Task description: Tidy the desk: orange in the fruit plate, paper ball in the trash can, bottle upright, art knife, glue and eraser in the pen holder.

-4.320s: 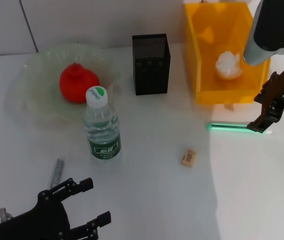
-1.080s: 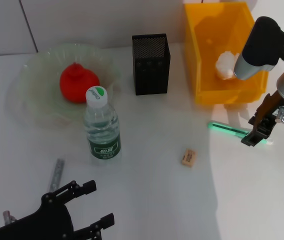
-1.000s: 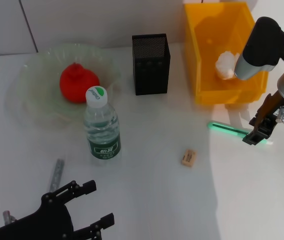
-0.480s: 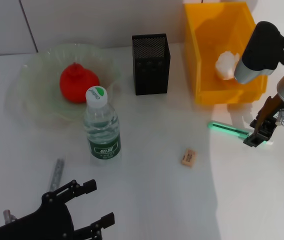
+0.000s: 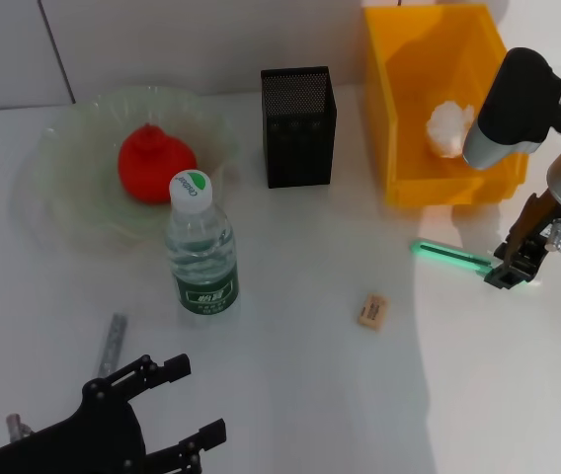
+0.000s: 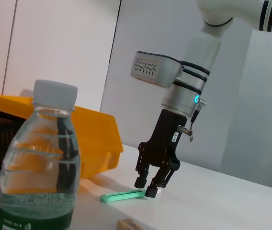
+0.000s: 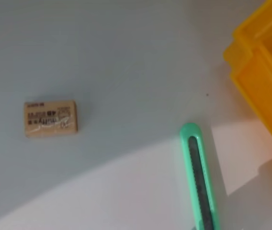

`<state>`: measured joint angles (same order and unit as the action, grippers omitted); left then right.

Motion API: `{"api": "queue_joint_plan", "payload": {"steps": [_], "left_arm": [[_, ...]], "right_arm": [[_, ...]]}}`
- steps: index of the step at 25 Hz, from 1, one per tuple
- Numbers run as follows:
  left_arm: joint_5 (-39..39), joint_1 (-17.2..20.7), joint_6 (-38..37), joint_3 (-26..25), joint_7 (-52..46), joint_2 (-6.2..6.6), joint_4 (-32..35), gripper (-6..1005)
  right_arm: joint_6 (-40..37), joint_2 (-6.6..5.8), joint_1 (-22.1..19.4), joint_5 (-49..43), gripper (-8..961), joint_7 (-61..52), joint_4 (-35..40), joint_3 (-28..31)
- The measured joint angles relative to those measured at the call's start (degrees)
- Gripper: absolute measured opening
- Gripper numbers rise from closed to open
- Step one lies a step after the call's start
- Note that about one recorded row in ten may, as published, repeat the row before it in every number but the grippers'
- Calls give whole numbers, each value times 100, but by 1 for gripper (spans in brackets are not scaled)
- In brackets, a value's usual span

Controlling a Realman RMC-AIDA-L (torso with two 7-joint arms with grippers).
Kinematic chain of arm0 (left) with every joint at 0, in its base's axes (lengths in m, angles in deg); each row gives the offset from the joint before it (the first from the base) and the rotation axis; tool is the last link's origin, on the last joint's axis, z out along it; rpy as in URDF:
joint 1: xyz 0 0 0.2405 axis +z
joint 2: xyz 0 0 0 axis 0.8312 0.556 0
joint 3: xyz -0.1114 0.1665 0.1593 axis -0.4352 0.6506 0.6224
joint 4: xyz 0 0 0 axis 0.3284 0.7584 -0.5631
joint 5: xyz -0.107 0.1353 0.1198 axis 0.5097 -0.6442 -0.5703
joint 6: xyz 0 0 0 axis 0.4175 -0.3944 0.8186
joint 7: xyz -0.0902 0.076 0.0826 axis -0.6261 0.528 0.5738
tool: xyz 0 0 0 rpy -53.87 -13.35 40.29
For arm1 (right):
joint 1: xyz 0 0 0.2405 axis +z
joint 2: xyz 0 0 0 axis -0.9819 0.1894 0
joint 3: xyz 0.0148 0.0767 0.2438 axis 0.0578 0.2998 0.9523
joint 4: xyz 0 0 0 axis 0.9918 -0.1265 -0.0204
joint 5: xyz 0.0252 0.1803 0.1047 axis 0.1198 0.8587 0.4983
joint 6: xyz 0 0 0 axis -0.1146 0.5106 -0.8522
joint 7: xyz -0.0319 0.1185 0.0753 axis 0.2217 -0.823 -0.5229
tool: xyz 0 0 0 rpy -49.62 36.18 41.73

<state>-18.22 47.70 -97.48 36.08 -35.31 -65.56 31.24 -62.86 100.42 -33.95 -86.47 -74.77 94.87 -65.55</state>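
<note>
The knife (image 5: 450,256), a slim green art knife, lies flat on the desk (image 5: 300,375) just in front of the trash can (image 5: 440,188), with the right gripper (image 5: 511,273) poised over its far end. In the left wrist view the fingers (image 6: 139,182) stand parted on either side of that end, tips close to the desk, holding nothing yet; this looks like the set-up for a pinch across the narrow body. The knife lies crosswise to the fingers, which suits that grasp. From here it must travel to the holder (image 5: 298,126), standing well apart behind the bottle (image 5: 201,247). The eraser (image 5: 371,310) waits on open desk between bottle and knife, untouched. The orange (image 5: 155,164) sits in the plate (image 5: 63,212), the paper ball (image 5: 446,128) in the trash can, and the bottle is upright, so those parts look done. The left gripper (image 5: 182,415) rests open near the desk's front edge, beside a grey stick-like item (image 5: 113,344).
</note>
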Motion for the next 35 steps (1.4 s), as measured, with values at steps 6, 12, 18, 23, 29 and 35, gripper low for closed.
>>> {"api": "queue_joint_plan", "payload": {"steps": [6, 12, 18, 23, 29, 35], "left_arm": [[0, -7, 7, 0, 0, 0, 0, 814], [0, -9, 14, 0, 0, 0, 0, 814], [0, -9, 17, 0, 0, 8, 0, 814], [0, -9, 33, 0, 0, 9, 0, 814], [0, -8, 34, 0, 0, 9, 0, 814], [0, -10, 34, 0, 0, 9, 0, 814]], "right_arm": [[8, -34, 6, -4, 377, -3, -39, 2], [8, -34, 3, -4, 362, 0, -39, -72], [8, -35, 1, -5, 353, -21, -47, -111], [7, -36, 3, -5, 219, -22, -47, -141], [-13, -33, -9, -4, 164, -25, -40, -149], [-125, -29, -53, -3, 151, -25, 79, -157]]}}
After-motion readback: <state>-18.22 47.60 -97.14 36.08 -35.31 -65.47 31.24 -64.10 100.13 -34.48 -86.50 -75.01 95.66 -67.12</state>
